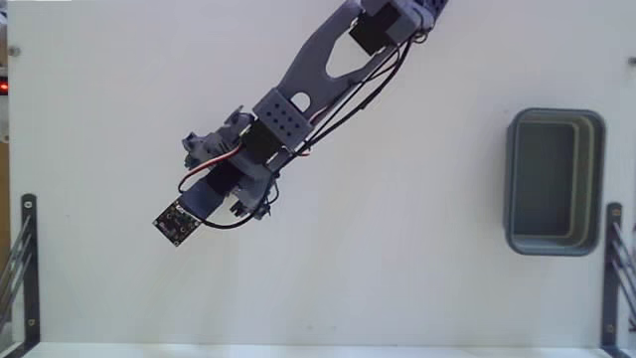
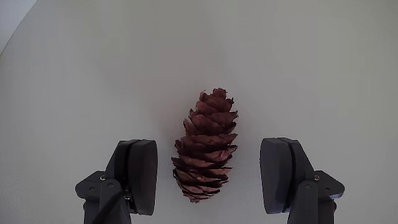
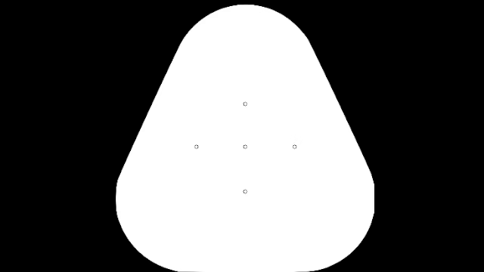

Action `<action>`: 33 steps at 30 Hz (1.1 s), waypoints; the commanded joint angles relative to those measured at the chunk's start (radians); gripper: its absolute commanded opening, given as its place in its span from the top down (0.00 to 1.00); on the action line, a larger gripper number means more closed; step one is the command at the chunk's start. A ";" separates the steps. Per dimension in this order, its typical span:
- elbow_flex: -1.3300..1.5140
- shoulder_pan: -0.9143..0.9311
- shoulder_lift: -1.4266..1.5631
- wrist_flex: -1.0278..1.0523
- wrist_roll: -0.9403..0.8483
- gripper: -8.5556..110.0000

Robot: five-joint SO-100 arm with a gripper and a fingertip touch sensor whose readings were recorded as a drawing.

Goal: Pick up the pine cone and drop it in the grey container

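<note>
In the wrist view the pine cone (image 2: 207, 146), reddish-brown with overlapping scales, lies lengthwise on the white table between my two dark fingers (image 2: 138, 174). My gripper (image 2: 209, 177) is open, with a gap on each side of the cone. The fixed view shows the gripper (image 1: 223, 179) pointing down at the left-middle of the table, its body hiding the cone. The grey container (image 1: 556, 114), a blue-grey tub with a thick rim, stands far off at the right edge, with nothing visible in it.
Black metal brackets stand at the lower left (image 1: 22, 264) and lower right (image 1: 614, 268) table edges. The arm (image 1: 318, 70) reaches in from the top right. White tabletop (image 1: 397, 249) lies between the gripper and the tub.
</note>
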 commanded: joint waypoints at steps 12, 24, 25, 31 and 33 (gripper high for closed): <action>0.025 -0.005 0.047 -0.047 0.005 0.00; 0.028 -0.005 0.047 -0.050 0.005 0.00; 0.030 -0.005 0.047 -0.053 0.005 0.00; 0.041 -0.005 0.047 -0.063 0.005 0.00; 0.041 -0.005 0.047 -0.063 0.005 0.00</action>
